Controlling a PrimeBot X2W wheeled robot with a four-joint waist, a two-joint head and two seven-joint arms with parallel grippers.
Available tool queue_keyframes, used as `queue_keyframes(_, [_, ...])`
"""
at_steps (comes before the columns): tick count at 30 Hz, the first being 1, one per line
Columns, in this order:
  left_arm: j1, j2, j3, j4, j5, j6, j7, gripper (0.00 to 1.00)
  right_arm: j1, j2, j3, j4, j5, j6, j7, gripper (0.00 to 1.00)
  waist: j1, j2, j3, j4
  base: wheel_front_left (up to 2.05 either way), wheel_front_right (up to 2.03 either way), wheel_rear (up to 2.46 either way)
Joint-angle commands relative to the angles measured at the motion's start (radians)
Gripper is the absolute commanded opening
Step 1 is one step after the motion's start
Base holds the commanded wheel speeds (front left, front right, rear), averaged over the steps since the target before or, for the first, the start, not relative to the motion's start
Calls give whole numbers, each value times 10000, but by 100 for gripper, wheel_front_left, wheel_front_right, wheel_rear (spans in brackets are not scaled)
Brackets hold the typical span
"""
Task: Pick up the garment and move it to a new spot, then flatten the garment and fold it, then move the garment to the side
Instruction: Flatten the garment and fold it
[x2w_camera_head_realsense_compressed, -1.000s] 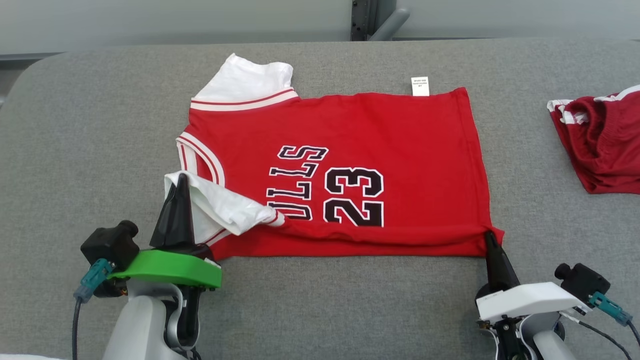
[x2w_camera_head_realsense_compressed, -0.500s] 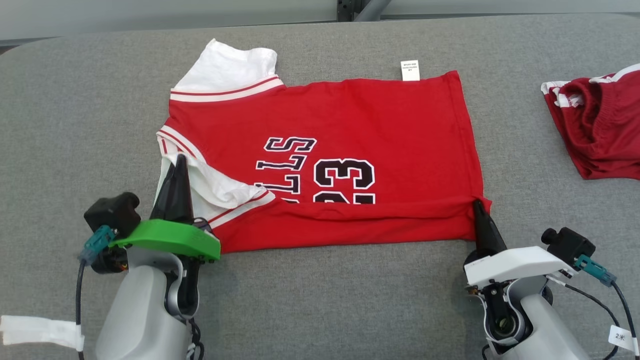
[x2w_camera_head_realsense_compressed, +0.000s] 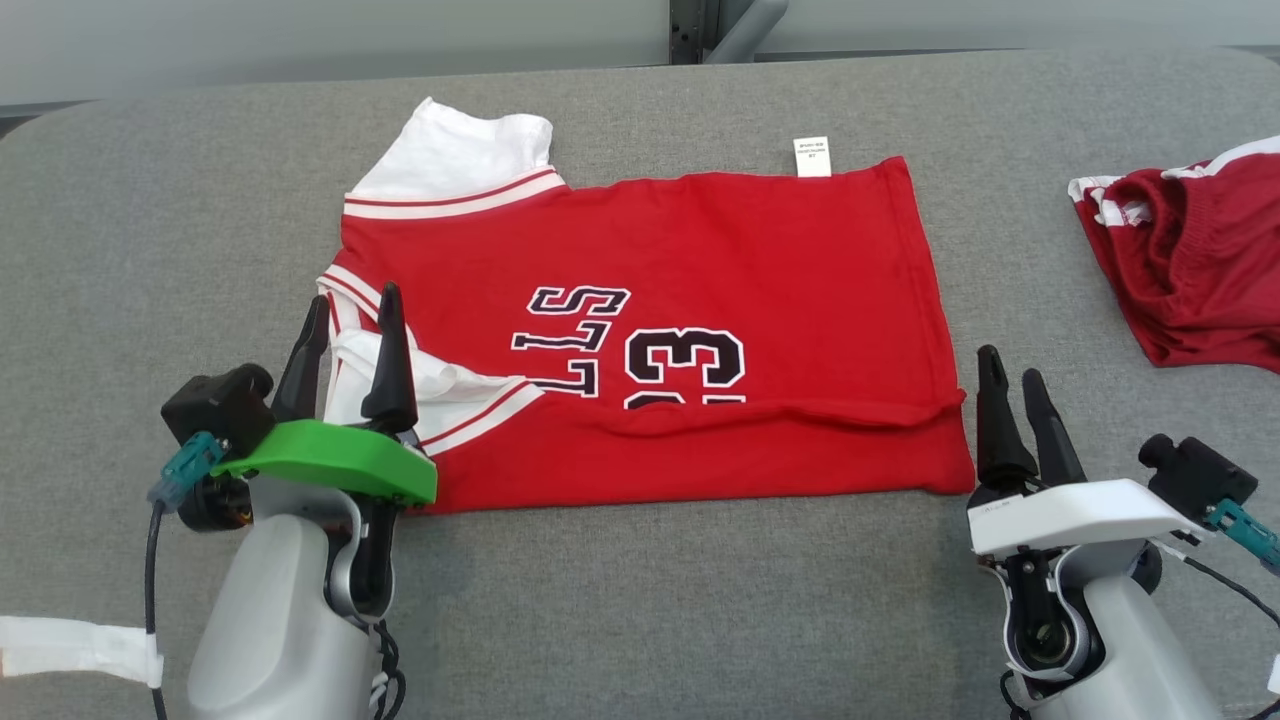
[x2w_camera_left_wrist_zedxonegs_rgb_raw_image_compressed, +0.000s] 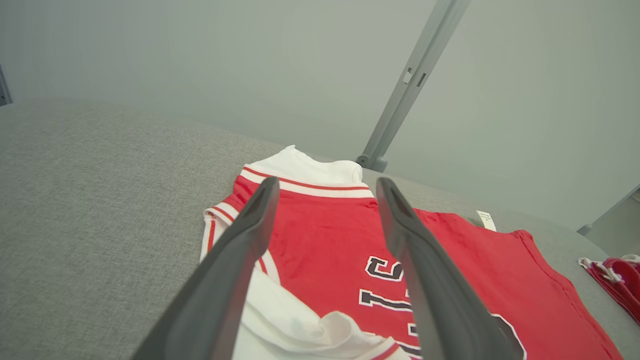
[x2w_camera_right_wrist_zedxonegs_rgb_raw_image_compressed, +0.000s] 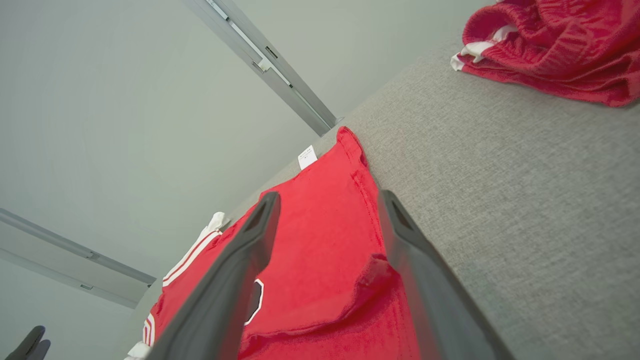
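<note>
Between the two dark fingers of the left gripper (x2w_camera_head_realsense_compressed: 353, 300) lies nothing gripped: they stand spread apart, pointing away from the robot, above the near white sleeve (x2w_camera_head_realsense_compressed: 450, 385) of the red jersey (x2w_camera_head_realsense_compressed: 700, 260). Whether their tips touch the cloth cannot be told. In the left wrist view the same gripper (x2w_camera_left_wrist_zedxonegs_rgb_raw_image_compressed: 327, 181) frames the jersey (x2w_camera_left_wrist_zedxonegs_rgb_raw_image_compressed: 325, 235) with open air between its fingers. The pale left forearm rises from the lower left under a green wrist plate.

At the jersey's near right corner the right gripper (x2w_camera_head_realsense_compressed: 1009, 362) also has its fingers parted and empty, just beside the hem and over the grey table (x2w_camera_head_realsense_compressed: 150, 250). The right wrist view shows this gripper (x2w_camera_right_wrist_zedxonegs_rgb_raw_image_compressed: 328, 195) looking along the jersey (x2w_camera_right_wrist_zedxonegs_rgb_raw_image_compressed: 325, 225) towards its far edge.

The jersey lies mid-table, sideways, collar end to the robot's left and hem to its right. Its near edge is turned up over the body in a long fold (x2w_camera_head_realsense_compressed: 780, 420), hiding the lower part of the black "23" and the lettering. The far white sleeve (x2w_camera_head_realsense_compressed: 460, 150) lies flat; a white label (x2w_camera_head_realsense_compressed: 812, 156) sticks out past the far edge.

Bare grey surface lies left of the jersey and along the near side. To the right, well apart, sit bunched dark red shorts (x2w_camera_head_realsense_compressed: 1190, 270), with a clear strip between.
</note>
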Motion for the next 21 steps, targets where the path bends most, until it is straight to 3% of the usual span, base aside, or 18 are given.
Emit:
queue_keyframes(1, [299, 33, 87, -43, 31, -25, 4, 100, 210, -27, -132, -138, -249, -2, -27, 100, 1, 0, -123, 49, 0, 0, 0])
queue_keyframes(12, [2031, 35, 1009, 590, 354, 119, 4, 100, 1752, -23, -994, -397, -2286, -2, -26, 100, 1, 0, -923, 311, 0, 0, 0])
queue_keyframes(21, [1842, 68, 912, 2142, 239, 201, 713, 100, 2041, -22, -818, -328, -2924, -2, -28, 100, 1, 0, -992, 291, 0, 0, 0])
